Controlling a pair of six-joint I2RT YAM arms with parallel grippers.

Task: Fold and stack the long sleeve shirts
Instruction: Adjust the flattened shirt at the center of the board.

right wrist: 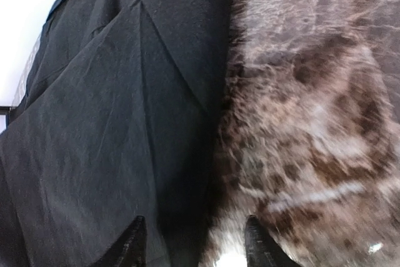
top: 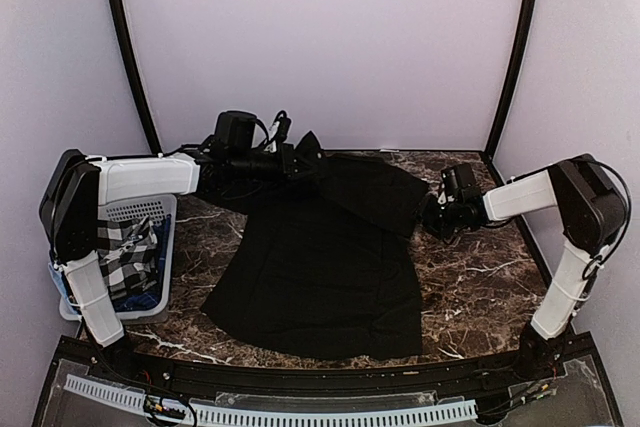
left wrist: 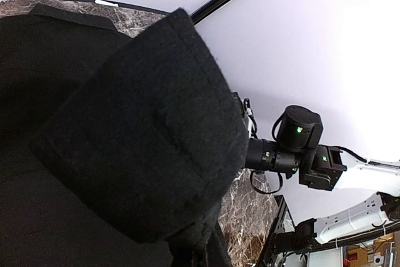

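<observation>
We are reading the clock from the top view, with 12 o'clock at the far wall. The shirt (top: 320,277) is lying flat in the middle of the table (top: 470,287). Its long axis is running roughly from 12 to 6 o'clock, and its wider end, probably the hem, is pointing at 6 o'clock toward the arm bases. A sleeve or shoulder part is lying slantwise across the far end, reaching out toward 2 o'clock. The left gripper (top: 295,159) is clenching a thick doubled piece of the shirt at about 11 o'clock and holding it off the table, so that the cloth is filling its wrist view. We are judging that it is lifting this piece in order to carry it over the body as a fold. The right gripper (top: 432,215) is sitting low at the shirt's 3 o'clock edge. Its fingertips (right wrist: 132,245) are standing apart, one over the cloth and one over the bare marble, and we are seeing nothing pinched between them. That placement is suggesting a grasp on the edge being lined up. At 9 o'clock the basket (top: 140,209) is holding checked cloth (top: 125,252), well apart from the shirt.
</observation>
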